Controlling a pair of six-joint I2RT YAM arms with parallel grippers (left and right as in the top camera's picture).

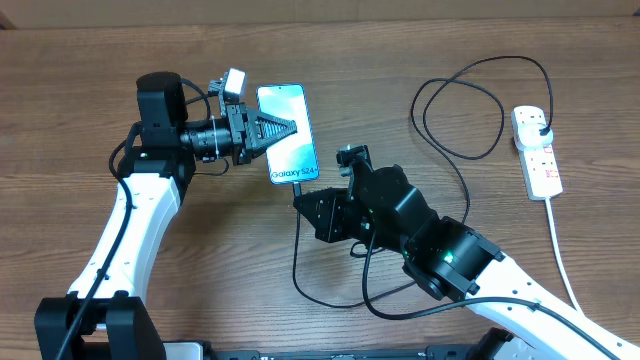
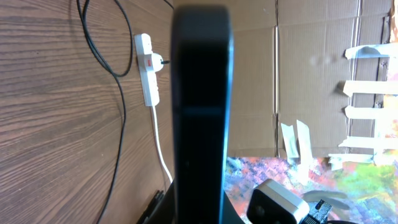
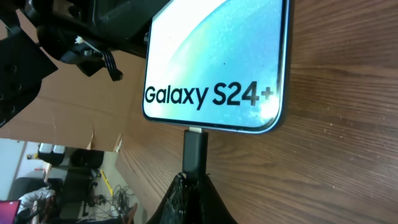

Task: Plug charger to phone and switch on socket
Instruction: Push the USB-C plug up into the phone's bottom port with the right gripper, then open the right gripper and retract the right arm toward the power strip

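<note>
Here, one slim blue-teal smartphone [image 1: 296, 160] is held up above the table, while one long thin black charger cable [image 1: 460, 110] and one white oblong power strip [image 1: 537, 150] lie on the wooden tabletop [image 1: 400, 60]. The left end effector [image 1: 268, 132] is closed narrowly on the smartphone left of centre. The right end effector [image 3: 189, 193] pinches the cable's connector at the smartphone's bottom port

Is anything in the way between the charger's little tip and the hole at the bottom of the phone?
Nothing visible is. The right gripper holds the charger by its tip, and that tip already meets the middle of the phone at its bottom edge, with only open air around it.
</note>
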